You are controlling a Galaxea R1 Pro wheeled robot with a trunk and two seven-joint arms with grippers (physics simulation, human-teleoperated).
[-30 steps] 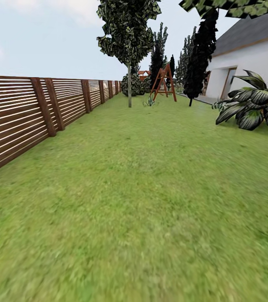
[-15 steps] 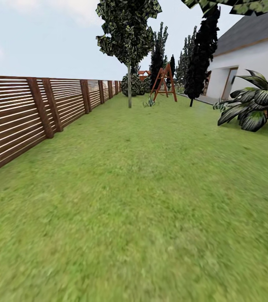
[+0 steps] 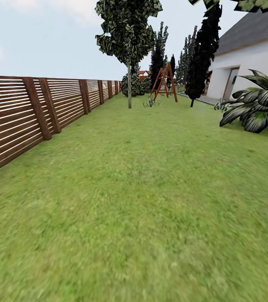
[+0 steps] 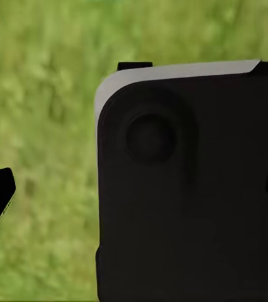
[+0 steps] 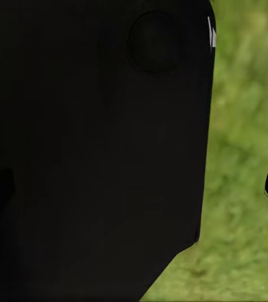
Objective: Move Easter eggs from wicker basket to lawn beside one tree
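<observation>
Lawn (image 3: 142, 201) stretches ahead of me, with the slat fence (image 3: 33, 113) to the left, a thin-trunked tree (image 3: 129, 84) mid-distance and the white house (image 3: 251, 58) to the right. I cannot tell where the basket or eggs lie, so I judge I'm in transit with nothing yet placed. Both wrist views give dark housing over grass below the jaws; I cannot tell whether either pair is spread or pressed together.

We see the lawn (image 3: 142, 201) as rough, matt green turf, slightly blurred close up. The fence (image 3: 33, 113) beside it looks like brown wood in horizontal slats with a dull finish. The house wall (image 3: 251, 61) reads as smooth white plaster under a grey roof. The broad-leaved plant (image 3: 259, 109) has glossy, dark leaves. In both wrist views, a matt black casing (image 4: 190, 195) looks like smooth plastic.
</observation>
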